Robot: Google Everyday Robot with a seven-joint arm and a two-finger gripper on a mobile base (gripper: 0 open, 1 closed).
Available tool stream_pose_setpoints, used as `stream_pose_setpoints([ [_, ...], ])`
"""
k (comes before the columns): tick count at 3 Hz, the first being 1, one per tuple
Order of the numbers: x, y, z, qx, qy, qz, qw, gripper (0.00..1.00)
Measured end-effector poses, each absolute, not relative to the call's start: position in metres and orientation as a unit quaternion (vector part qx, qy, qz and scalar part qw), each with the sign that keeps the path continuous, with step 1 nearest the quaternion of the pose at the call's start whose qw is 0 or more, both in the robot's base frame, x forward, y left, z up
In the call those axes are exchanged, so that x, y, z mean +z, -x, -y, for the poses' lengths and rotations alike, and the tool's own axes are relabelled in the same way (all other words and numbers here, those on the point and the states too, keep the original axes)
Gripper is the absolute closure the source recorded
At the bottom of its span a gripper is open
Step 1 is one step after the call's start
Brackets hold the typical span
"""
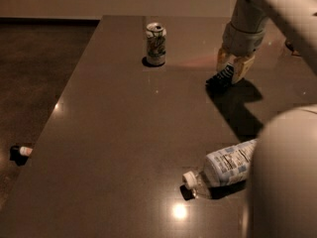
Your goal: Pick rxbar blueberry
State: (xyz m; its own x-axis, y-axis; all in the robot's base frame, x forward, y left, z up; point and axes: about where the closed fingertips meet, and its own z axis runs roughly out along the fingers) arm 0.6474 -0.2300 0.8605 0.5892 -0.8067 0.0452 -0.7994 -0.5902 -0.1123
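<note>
The rxbar blueberry, a small dark-blue wrapper with white text lines, sits between the fingers of my gripper at the far right of the table. The bar is tilted, and its lower end pokes out towards the table with a dark shadow under it. The gripper points down from the white arm and is shut on the bar. The bar's upper part is hidden by the fingers.
A green-and-white soda can stands upright at the back middle of the brown table. A clear plastic bottle with a pale blue label lies on its side at the front right. A white arm link fills the lower right corner. A small white-capped object lies on the floor at left.
</note>
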Motion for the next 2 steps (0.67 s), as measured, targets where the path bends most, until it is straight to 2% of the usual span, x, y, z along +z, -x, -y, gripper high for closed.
stream_pose_setpoints([
  [1,0.912,-0.594,0.195,-0.102,0.895,-0.418,0.121,1.00],
  [2,0.983,-0.526,0.174,-0.150,0.895,-0.388,0.159,1.00],
])
